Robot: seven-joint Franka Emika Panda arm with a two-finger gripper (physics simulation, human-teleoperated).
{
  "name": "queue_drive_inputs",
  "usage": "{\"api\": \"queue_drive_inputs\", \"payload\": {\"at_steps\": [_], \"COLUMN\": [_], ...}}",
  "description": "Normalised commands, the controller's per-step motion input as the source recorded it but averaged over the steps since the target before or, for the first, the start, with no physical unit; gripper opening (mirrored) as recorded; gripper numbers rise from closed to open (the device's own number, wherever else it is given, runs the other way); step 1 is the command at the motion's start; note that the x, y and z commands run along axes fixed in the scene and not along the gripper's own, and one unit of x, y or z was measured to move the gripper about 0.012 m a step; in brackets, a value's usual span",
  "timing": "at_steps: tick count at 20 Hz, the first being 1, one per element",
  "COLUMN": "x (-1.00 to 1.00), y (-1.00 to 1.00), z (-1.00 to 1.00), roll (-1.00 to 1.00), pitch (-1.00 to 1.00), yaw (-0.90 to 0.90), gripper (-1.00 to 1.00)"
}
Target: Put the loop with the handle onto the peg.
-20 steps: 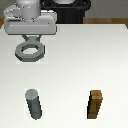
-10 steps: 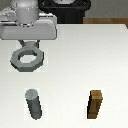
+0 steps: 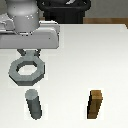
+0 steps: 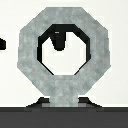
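Observation:
The grey loop [image 3: 27, 70] hangs flat in the air by its handle from my gripper [image 3: 29, 53], which is shut on the handle at the exterior view's left. The grey peg [image 3: 34, 104] stands upright on the white table, in front of and below the loop. In the wrist view the loop [image 4: 62, 57] fills the picture, its handle [image 4: 61, 97] held between my fingers, and the peg's lower part shows as a dark shape through the hole, off centre.
A brown wooden block [image 3: 95, 104] stands upright on the white table [image 3: 90, 55] at the exterior view's right, level with the peg. A dark object [image 3: 65, 10] sits beyond the table's far edge.
My gripper has carried the loop steadily forward toward the peg; the loop now hangs closer above the peg than before.

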Motion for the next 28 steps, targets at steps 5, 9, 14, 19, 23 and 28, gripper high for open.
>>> {"api": "queue_drive_inputs", "payload": {"at_steps": [5,9,14,19,23,28], "x": [0.40,0.25,0.20,0.00,-0.25,0.00], "y": [0.00,0.00,0.20,0.00,0.00,0.00], "z": [0.07,0.00,-0.20,-0.80,-0.50,0.00], "roll": [0.00,0.00,0.00,0.00,0.00,0.00], "pitch": [0.00,0.00,0.00,0.00,0.00,0.00], "yaw": [0.00,0.00,0.00,0.00,0.00,0.00], "gripper": [-1.00,-1.00,-1.00,-1.00,-1.00,1.00]}}
